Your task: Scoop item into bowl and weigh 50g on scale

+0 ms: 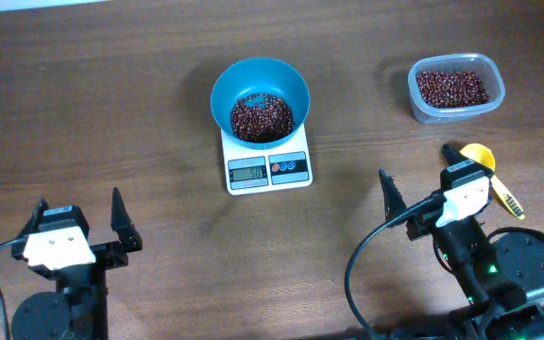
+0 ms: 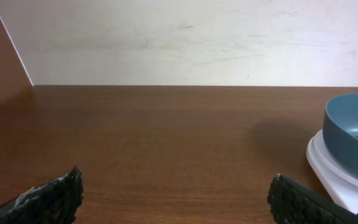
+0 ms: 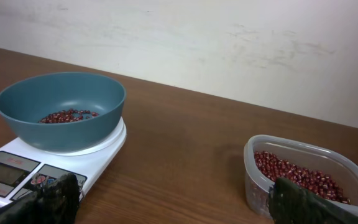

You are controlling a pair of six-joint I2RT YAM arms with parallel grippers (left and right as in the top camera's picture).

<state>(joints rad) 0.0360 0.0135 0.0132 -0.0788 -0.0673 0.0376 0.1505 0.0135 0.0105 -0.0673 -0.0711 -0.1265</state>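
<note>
Brown wood-grain table (image 1: 111, 113) runs wide and bare on the left side, with open room between the two arms; in the wrist views its far edge meets an off-white, faintly scuffed wall (image 2: 179, 37). Near the middle sits the scale (image 1: 268, 158), a small white square of smooth plastic with a grey display and red and blue round buttons on its near edge. The bowl (image 1: 229, 80), round, deep and teal-blue, stands on it and overhangs the platform on both sides. A loose heap of the item (image 1: 261, 119), small dark red-brown beans, lies in its bottom. Well to the right, near the far edge, stands a clear plastic tub (image 1: 414, 94) with rounded corners, holding more beans (image 1: 451, 88). A yellow scoop (image 1: 478, 156) lies on the wood just beside the right gripper (image 1: 416, 165), whose ridged black fingers stand wide apart and hold nothing. The left gripper (image 1: 77, 200), at the near-left edge and well clear of the scale, is likewise spread wide and empty.
</note>
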